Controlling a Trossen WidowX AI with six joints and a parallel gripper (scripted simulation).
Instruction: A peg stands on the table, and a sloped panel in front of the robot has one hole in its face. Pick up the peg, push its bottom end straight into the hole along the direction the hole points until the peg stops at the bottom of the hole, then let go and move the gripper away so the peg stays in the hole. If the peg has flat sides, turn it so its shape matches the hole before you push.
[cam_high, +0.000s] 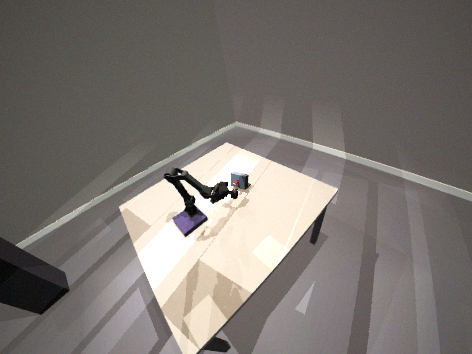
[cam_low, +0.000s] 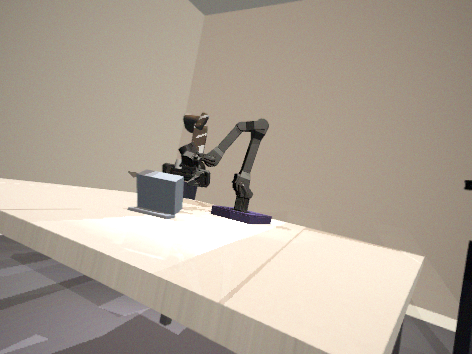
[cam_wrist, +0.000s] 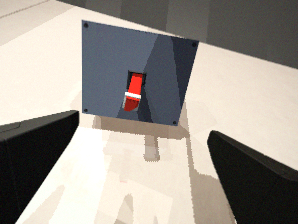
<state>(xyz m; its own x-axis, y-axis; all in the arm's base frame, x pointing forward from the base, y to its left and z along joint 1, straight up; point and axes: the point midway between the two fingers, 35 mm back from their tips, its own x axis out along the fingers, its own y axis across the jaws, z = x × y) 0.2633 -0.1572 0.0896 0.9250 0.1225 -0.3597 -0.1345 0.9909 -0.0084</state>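
Worktop (cam_high: 280, 200) (cam_low: 320, 270) (cam_wrist: 250, 110): it carries your arm's purple base plate (cam_high: 181, 227) (cam_low: 260, 219) and the sloped panel (cam_high: 239, 180) (cam_low: 159, 195) (cam_wrist: 105, 65).

Arm (cam_high: 195, 183) (cam_low: 252, 150): bent at the elbow, reaching out toward the panel.

Panel: dark blue-grey face, 1 small dark dot near each of its 4 corners, 1 squarish hole (cam_wrist: 130, 73) in the face.

Pincer (cam_high: 234, 194) (cam_low: 186, 172) (cam_wrist: 146, 126): wide open, nothing between the 2 fingers. In the wrist view they stand to either side, well apart, with the panel beyond them.

Peg (cam_high: 237, 182) (cam_wrist: 135, 85): red, with 1 white band near its outer end. Its inner end is in the hole and the rest juts out of the face. Depth inside cannot be read from here.

Judgement: insertion and release look done; the step in hand is the withdrawal. Back the pincer off along the hole's own direction, slowly, keeping both fingers equally clear of the peg. Hold the opening wide; hold the wrist angle until you are well off, since an early twist or sideways swing could clip the outer end and lever the peg loose. Once clear, check that the peg keeps its lie. If it slides outward, realign its flat sides and press again along the same line.
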